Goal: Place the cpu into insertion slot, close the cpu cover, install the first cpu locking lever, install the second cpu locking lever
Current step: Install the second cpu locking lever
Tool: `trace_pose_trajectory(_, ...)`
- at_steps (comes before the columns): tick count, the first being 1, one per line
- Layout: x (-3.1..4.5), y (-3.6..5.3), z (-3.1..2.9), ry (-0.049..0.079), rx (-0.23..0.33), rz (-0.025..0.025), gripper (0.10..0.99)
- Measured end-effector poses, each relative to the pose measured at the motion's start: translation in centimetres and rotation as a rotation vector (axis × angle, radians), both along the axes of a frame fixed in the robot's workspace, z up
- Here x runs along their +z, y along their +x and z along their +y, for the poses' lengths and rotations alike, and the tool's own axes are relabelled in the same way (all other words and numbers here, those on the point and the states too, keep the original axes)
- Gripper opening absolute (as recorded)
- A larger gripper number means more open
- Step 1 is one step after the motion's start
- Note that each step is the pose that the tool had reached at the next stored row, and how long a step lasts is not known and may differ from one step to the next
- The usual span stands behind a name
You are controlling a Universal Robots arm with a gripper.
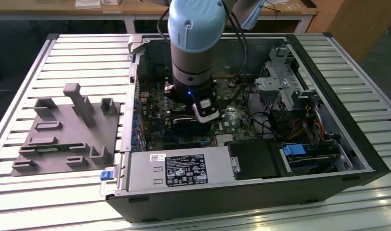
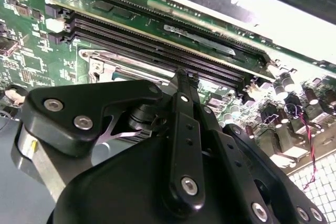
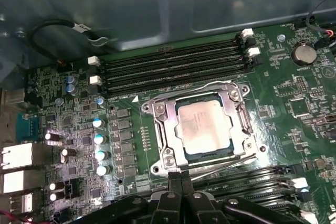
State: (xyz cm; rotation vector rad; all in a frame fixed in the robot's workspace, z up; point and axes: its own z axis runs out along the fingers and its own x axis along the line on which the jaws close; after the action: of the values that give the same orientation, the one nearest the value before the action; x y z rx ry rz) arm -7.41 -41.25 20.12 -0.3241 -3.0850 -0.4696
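Pressing together beside the cpu cover (image 3: 202, 124), the gripper (image 3: 181, 178) pinches nothing.

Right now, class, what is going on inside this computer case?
A robot arm reaches down into the open black computer case, its gripper with the jaws together at the edge of the square motherboard socket. The pale silvery square cpu already sits in the socket, and the thin silvery metal cover frame lies closed around it.
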Motion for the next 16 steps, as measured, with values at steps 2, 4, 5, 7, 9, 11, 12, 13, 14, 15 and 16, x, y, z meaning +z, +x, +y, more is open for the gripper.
trace_pose_trajectory(2, -0.07, -0.13, 0.0, 0.001, 0.0, 0.0, 0.102)
trace_pose_trajectory(4, -0.13, -0.43, 0.0, 0.002, 0.0, 0.0, 0.102)
trace_pose_trajectory(5, -0.16, -0.61, 0.0, 0.002, 0.0, 0.0001, 0.102)
trace_pose_trajectory(7, -0.23, -0.82, 0.0, 0.002, 0.0, 0.0, 0.102)
trace_pose_trajectory(9, -0.31, -0.92, 0.0, 0.004, 0.0, 0.0001, 0.102)
trace_pose_trajectory(11, -0.39, -0.95, 0.0, 0.006, 0.0, 0.0, 0.102)
trace_pose_trajectory(12, -0.43, -0.98, 0.02, 0.008, 0.0, 0.0001, 0.102)
trace_pose_trajectory(13, -0.47, -1.01, 0.04, 0.009, 0.0, 0.0001, 0.102)
trace_pose_trajectory(14, -0.5, -1.04, 0.07, 0.01, 0.0, 0.0001, 0.102)
trace_pose_trajectory(15, -0.53, -1.06, 0.1, 0.011, 0.0, 0.0002, 0.102)
trace_pose_trajectory(16, -0.56, -1.08, 0.15, 0.012, 0.0, 0.0001, 0.102)
